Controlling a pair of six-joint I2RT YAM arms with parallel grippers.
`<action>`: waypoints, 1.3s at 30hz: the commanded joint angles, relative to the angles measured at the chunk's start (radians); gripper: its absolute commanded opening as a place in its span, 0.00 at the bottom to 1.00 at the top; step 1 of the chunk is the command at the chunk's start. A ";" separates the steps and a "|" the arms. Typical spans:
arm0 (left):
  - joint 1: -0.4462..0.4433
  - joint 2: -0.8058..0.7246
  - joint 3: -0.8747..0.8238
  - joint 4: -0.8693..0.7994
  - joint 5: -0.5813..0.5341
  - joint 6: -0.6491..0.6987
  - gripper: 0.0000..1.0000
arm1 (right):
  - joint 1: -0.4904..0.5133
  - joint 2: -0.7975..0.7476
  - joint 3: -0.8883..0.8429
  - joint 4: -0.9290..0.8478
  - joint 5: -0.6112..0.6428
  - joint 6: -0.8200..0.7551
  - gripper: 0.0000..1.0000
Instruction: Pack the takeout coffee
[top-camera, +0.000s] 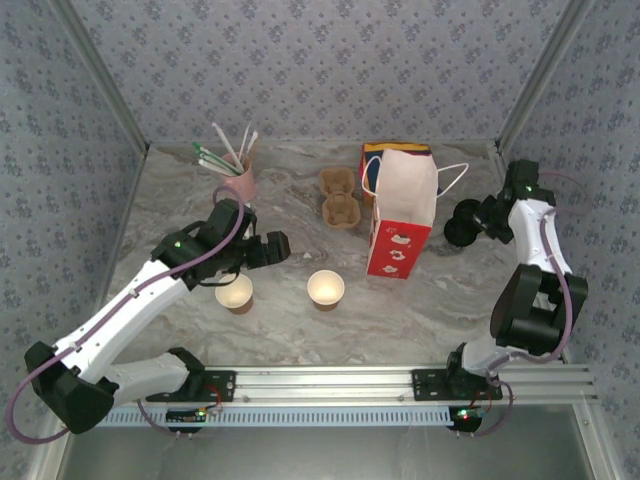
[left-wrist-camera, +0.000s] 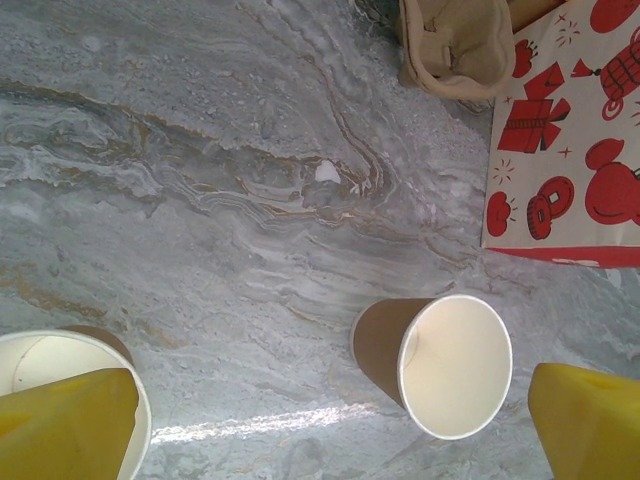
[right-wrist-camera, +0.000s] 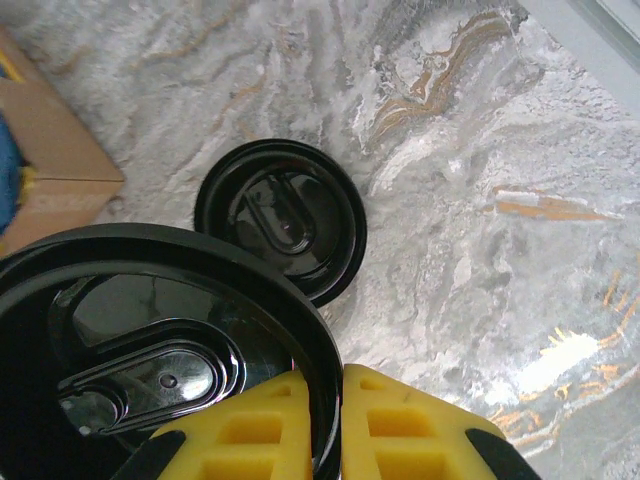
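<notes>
A tray (top-camera: 338, 197) sits left of the bag (top-camera: 400, 225); a straw holder (top-camera: 237, 183) farther left; two cups (top-camera: 325, 288) in front, leftward; a lid (right-wrist-camera: 280, 215) on the table (top-camera: 300, 180) to its right, a second lid (right-wrist-camera: 150, 330) raised beside it.

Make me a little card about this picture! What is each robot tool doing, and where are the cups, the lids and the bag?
left tool: open, above the table, between two cups
right tool: shut on a black lid, pinching its rim
second black lid: lying on the table, just past the held one
lidless cups: two, upright, cream-white inside
gift bag: red and white, standing behind the cups
cup tray: brown, on the table beside the bag
straws: in a pink cup, back left
</notes>
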 joint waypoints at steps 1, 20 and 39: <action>0.005 0.002 0.050 0.000 0.028 -0.010 1.00 | -0.012 -0.089 -0.018 -0.036 -0.023 0.028 0.12; 0.005 -0.033 0.104 0.002 0.067 -0.047 1.00 | 0.071 -0.433 0.096 -0.125 -0.090 0.050 0.10; 0.005 -0.104 0.116 0.091 0.080 -0.082 0.99 | 0.456 -0.443 0.357 -0.085 0.040 -0.011 0.11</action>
